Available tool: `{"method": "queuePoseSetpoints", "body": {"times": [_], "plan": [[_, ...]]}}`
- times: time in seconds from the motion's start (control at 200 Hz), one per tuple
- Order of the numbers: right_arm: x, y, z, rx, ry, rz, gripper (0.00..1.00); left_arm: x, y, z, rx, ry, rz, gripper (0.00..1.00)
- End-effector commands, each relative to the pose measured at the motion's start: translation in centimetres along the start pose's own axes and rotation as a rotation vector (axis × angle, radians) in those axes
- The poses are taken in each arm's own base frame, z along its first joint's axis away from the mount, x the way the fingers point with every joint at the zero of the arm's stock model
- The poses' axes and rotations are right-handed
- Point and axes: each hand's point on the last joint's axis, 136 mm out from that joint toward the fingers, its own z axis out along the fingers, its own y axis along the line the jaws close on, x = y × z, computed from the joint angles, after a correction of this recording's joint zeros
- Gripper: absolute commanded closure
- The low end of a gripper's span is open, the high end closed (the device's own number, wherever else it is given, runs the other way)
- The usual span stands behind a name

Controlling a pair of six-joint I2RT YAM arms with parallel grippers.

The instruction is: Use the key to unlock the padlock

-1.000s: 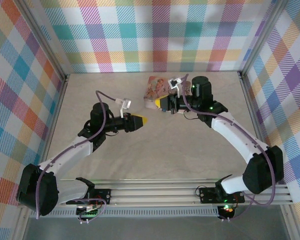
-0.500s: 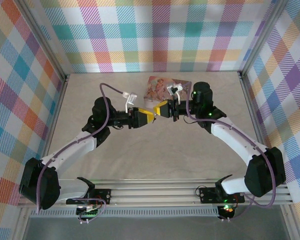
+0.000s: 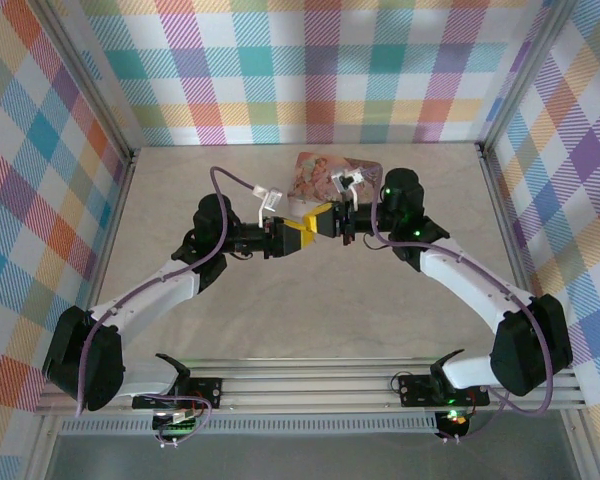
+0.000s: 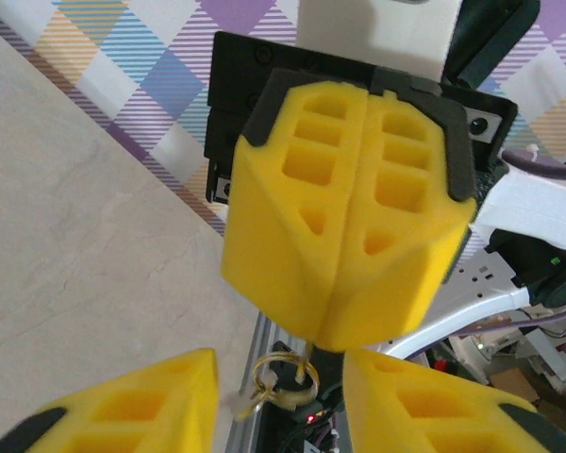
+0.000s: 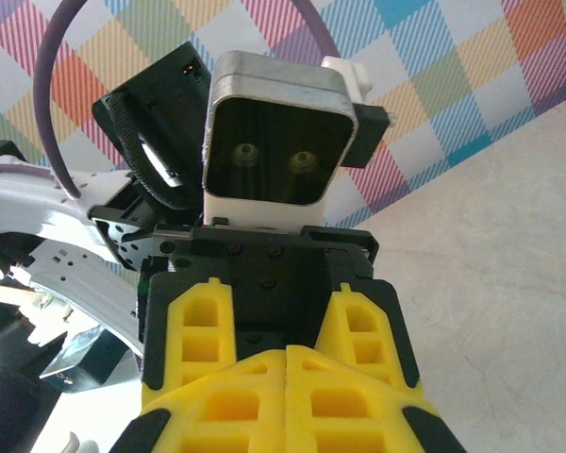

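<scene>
In the left wrist view, my right gripper faces the camera, its yellow jaws pressed together on a thin metal stem, the key. A brass-coloured ring dangles from the key. My left gripper stands open, its fingers on either side of that ring without touching it. From above, the left gripper and the right gripper meet tip to tip above the table. In the right wrist view, the right gripper is shut and the left fingers spread behind it. The blue padlock is hidden.
The pink picture-printed tin box lies at the back of the beige table, just behind the two grippers. Plaid walls close in three sides. A metal rail runs along the near edge.
My left arm has reached right until its open fingers meet the right gripper's tip. The right gripper has shifted slightly left, away from the tin box, staying shut.
</scene>
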Motion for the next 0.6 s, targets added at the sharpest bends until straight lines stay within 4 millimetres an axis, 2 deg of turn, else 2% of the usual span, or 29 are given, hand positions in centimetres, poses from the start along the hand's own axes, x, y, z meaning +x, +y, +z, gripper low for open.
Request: {"method": "queuePoseSetpoints", "body": {"times": [0.0,0.095,0.205,0.41,0.485,0.595], "plan": [[-0.5,1.0,0.2,-0.029,-0.018,-0.033,1.0,-1.9,-1.3,0.1,0.009,-0.042,0.085,0.79],[-0.6,1.2,0.2,-0.028,-0.025,-0.033,1.0,-2.0,-1.1,-0.1,-0.013,-0.058,0.097,1.0],[-0.8,1.1,0.2,-0.012,-0.027,-0.016,0.99,-1.6,-0.5,-0.4,-0.055,-0.063,0.11,1.0],[-1.7,-0.3,-0.6,0.131,-0.057,0.048,0.56,-0.2,1.2,-1.1,-0.158,-0.031,0.121,1.0],[-2.0,-0.3,-0.9,0.162,-0.059,0.06,0.49,0.3,1.4,-1.4,-0.181,-0.012,0.135,1.0],[-1.9,-0.1,-1.1,0.181,-0.032,0.076,0.47,1.0,1.2,-1.6,-0.186,0.034,0.152,1.0]]}}
